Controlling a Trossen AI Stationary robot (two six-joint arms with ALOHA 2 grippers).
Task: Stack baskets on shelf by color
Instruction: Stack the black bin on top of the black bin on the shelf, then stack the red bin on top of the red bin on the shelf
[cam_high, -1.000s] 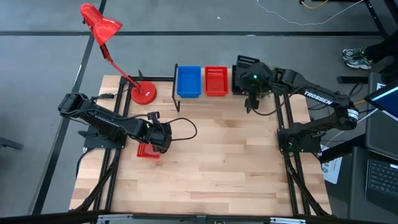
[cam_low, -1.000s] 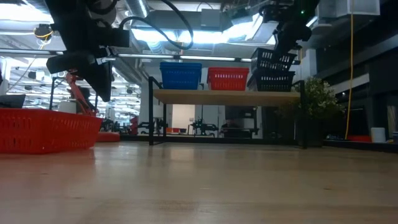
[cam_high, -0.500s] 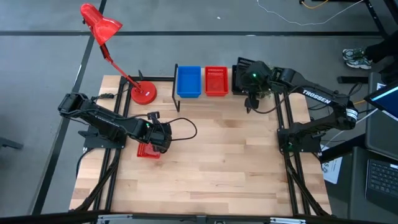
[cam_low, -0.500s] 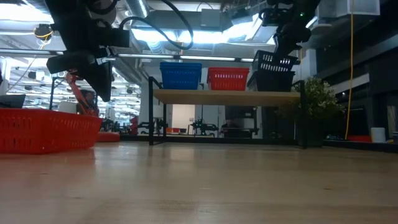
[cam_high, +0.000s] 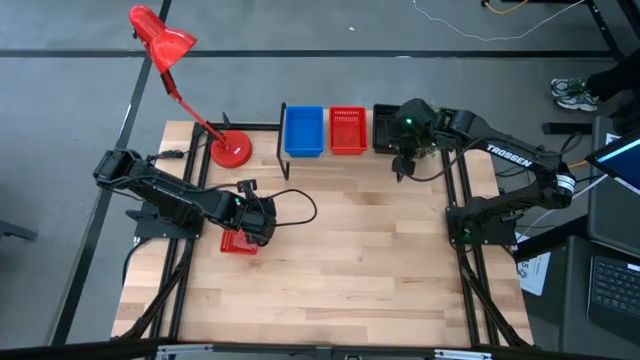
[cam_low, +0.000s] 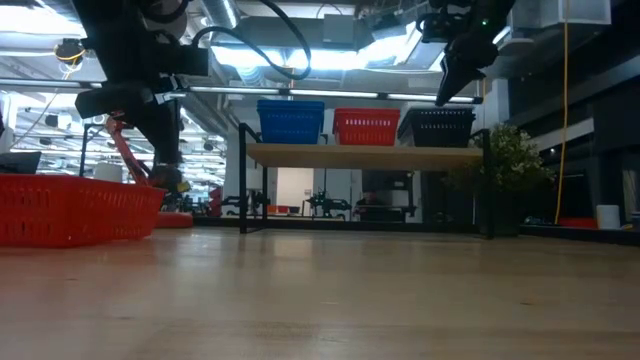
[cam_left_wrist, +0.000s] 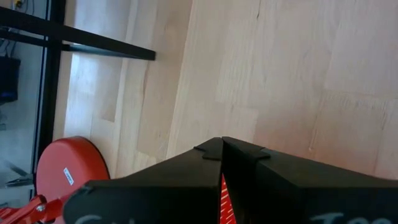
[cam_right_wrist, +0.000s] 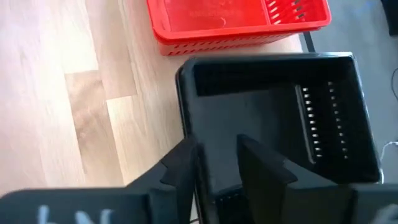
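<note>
The shelf (cam_low: 360, 155) stands at the table's far edge and carries a blue basket (cam_high: 303, 130), a red basket (cam_high: 347, 130) and black baskets (cam_high: 384, 128), nested at its right end (cam_low: 440, 122). My right gripper (cam_low: 452, 85) hangs just above the black baskets (cam_right_wrist: 280, 124), open and clear of them. Another red basket (cam_high: 234, 244) rests by its bottom on the table at the left (cam_low: 70, 210). My left gripper (cam_high: 250, 232) is over its right end, shut. My left gripper comes down from above at the red basket's right end (cam_low: 150, 190). In the left wrist view its fingers (cam_left_wrist: 249, 168) meet at the tips, with a red strip (cam_left_wrist: 221, 199) between them farther back. Nothing is pinched. The basket sits level on the table.
A red desk lamp stands with its base (cam_high: 230, 150) on the table left of the shelf, its head (cam_high: 160, 40) beyond the far edge. A small plant (cam_low: 515, 165) shows right of the shelf. Bare wood lies between the arms (cam_high: 350, 250).
The upper black basket, tilted under my right gripper a second ago, has dropped level into the black basket below it. It now sits clear of the gripper, which has stayed above the shelf's right end.
</note>
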